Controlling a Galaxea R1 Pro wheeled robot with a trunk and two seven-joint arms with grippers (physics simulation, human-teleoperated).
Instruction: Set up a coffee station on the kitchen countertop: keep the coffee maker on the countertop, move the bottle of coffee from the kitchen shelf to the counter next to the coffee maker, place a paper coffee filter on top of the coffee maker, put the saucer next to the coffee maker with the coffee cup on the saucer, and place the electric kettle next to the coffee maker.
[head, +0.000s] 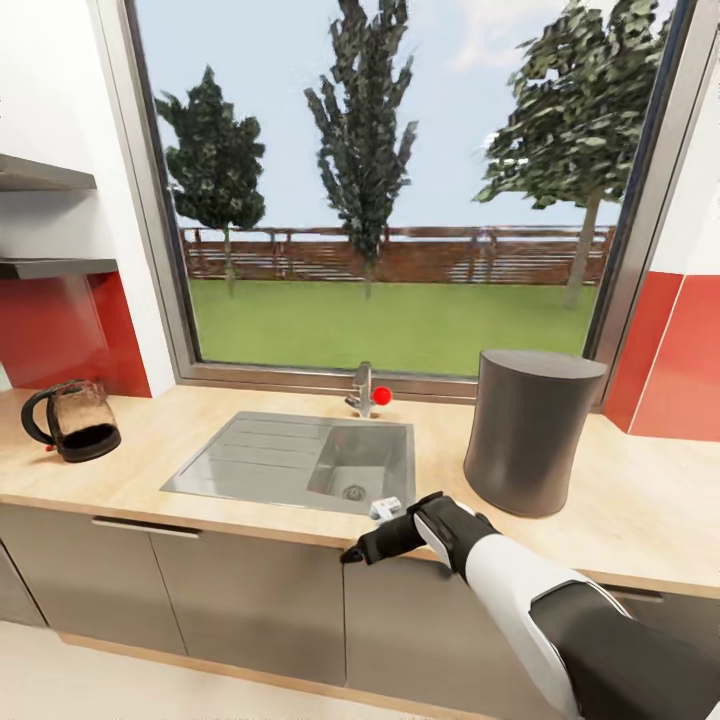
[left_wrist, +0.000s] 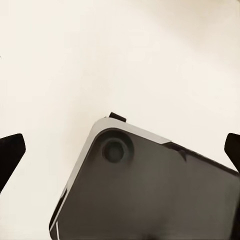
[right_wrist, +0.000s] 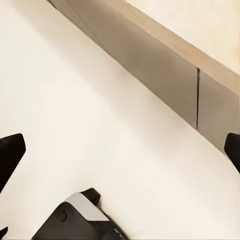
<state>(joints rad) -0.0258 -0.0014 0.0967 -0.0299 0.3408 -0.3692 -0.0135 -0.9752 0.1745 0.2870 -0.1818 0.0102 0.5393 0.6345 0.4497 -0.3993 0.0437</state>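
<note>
The coffee maker (head: 528, 430), a tall dark cylinder, stands on the kitchen countertop (head: 200, 465) right of the sink. The electric kettle (head: 75, 420) sits at the counter's far left, below the kitchen shelf (head: 55, 267). My right gripper (head: 360, 552) hangs in front of the counter's front edge, left of and below the coffee maker. Its fingertips (right_wrist: 10, 150) are spread wide over the floor, with nothing between them. The left gripper (left_wrist: 120, 155) is open too, its fingertips (left_wrist: 10, 150) over the floor and a grey part of my base. The bottle of coffee, paper coffee filter, saucer and coffee cup are out of view.
A steel sink (head: 265, 460) with a red-knobbed tap (head: 366, 392) is set in the counter's middle, under a large window. Grey cabinet fronts (head: 250, 600) run below the counter. A second shelf board (head: 40, 175) hangs higher up at the left. Red wall panels flank the window.
</note>
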